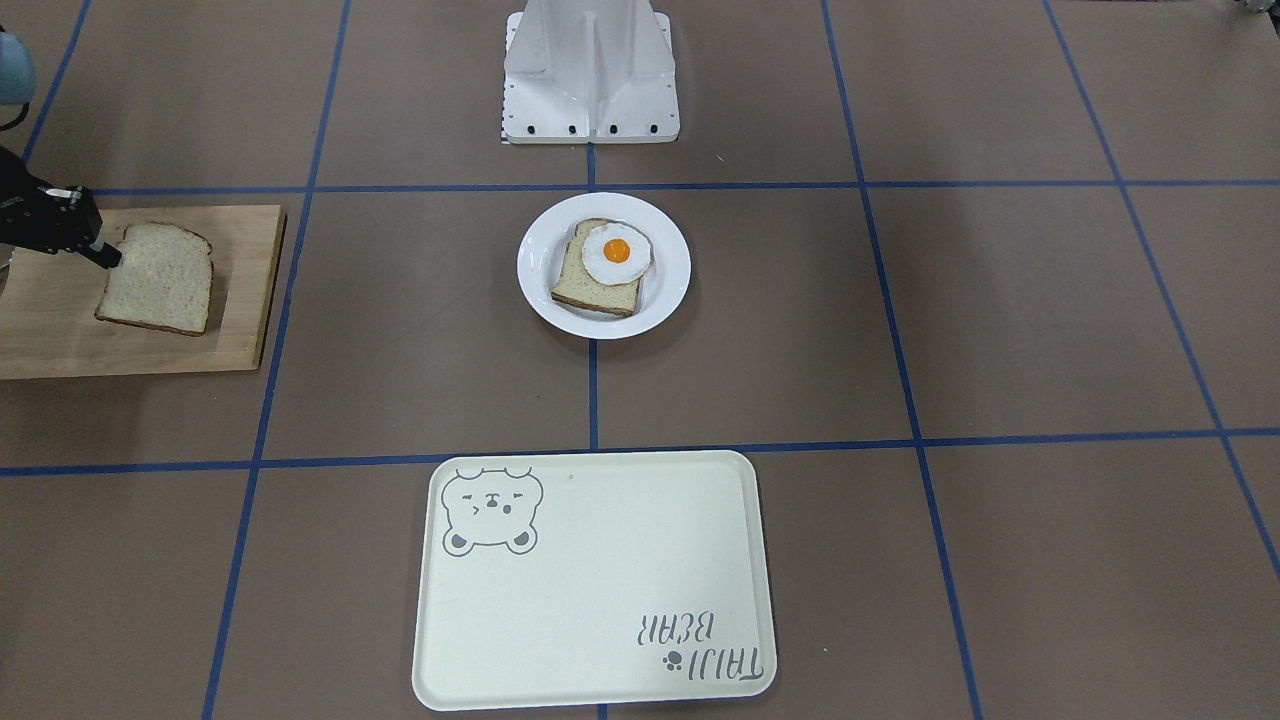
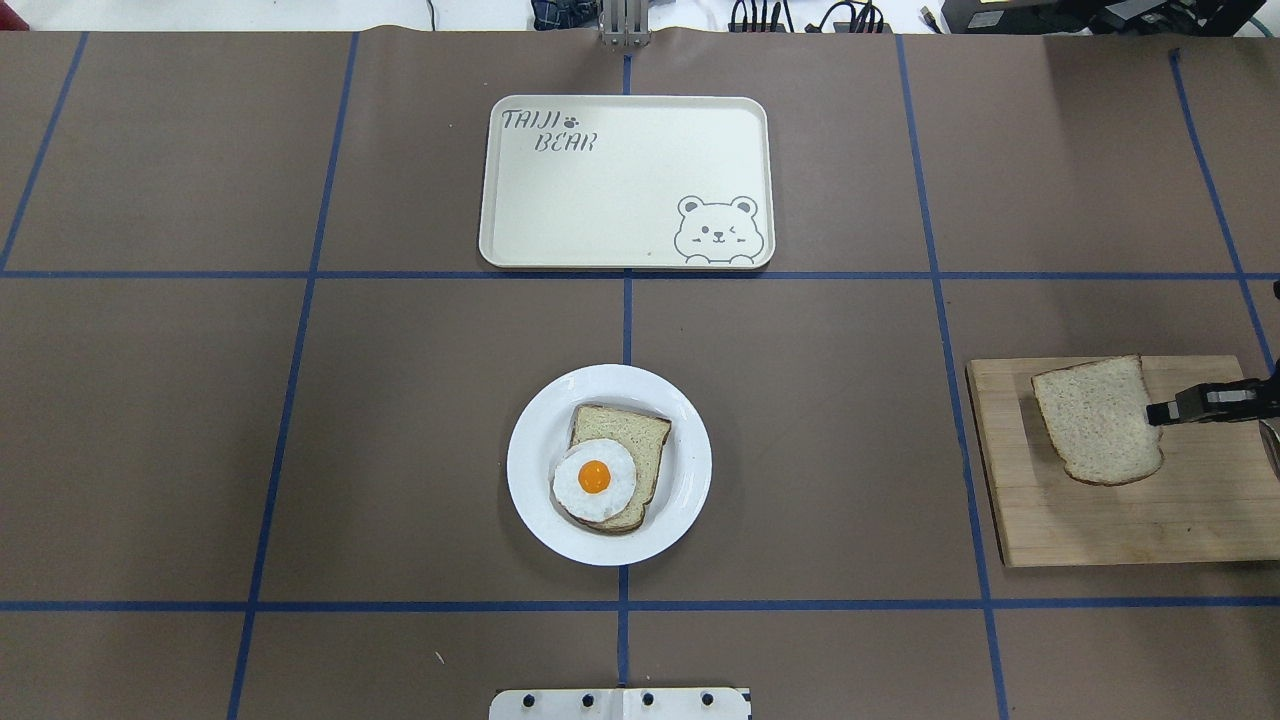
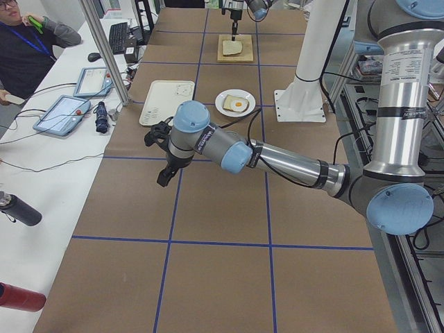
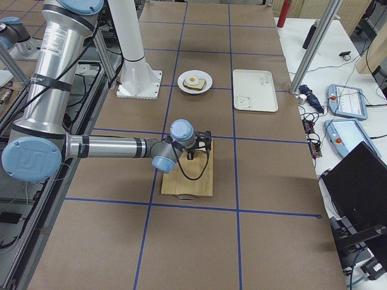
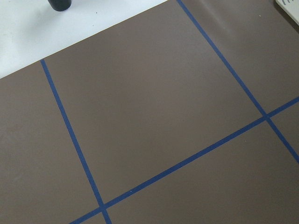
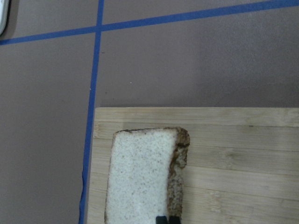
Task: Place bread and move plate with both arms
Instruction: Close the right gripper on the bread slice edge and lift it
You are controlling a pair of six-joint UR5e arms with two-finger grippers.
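The plain bread slice (image 1: 155, 278) is held above a wooden cutting board (image 1: 50, 330), seemingly tilted with one edge raised; it also shows in the overhead view (image 2: 1098, 418) and the right wrist view (image 6: 140, 177). My right gripper (image 2: 1155, 412) is shut on that slice's edge, fingertips (image 6: 167, 219) close together on the crust. The white plate (image 2: 690, 470) sits mid-table, bearing another slice with a fried egg (image 2: 594, 478). My left gripper (image 3: 165, 173) hovers over bare table far from the plate; it is open.
A cream bear tray (image 2: 620, 190) lies beyond the plate, across a blue tape line. The white base block (image 1: 590, 70) stands behind the plate. A person (image 3: 21, 48) sits at a side desk with tablets on it. Brown paper with a blue tape grid covers the table.
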